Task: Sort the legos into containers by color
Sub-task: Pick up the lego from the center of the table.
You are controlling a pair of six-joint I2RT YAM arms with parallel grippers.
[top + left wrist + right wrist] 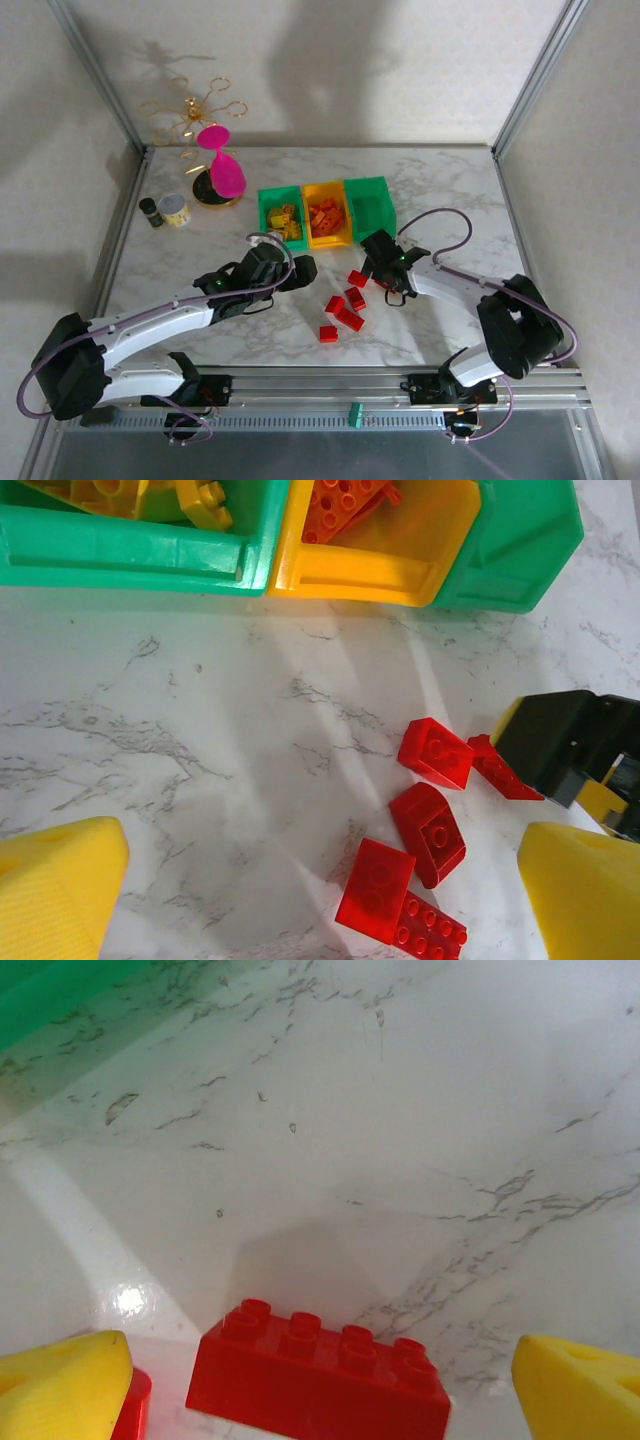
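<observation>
Legos (350,319) in red lie loose on the marble table (200,270), at 6 o'clock from the yellow bin (327,238). Yellow legos (285,222) sit in the left green bin (266,200), and orange legos (325,214) sit in the yellow bin. The other green bin (372,190) stands at 3 o'clock from the yellow one, touching it. The left gripper (303,268) is at 9 o'clock from the red pile, its fingers wide apart and holding nothing. The right gripper (380,265) is at 1 o'clock from the pile. Its yellow fingers (60,1385) are wide apart too, and one long red brick (310,1365) lies flat on the table between them
</observation>
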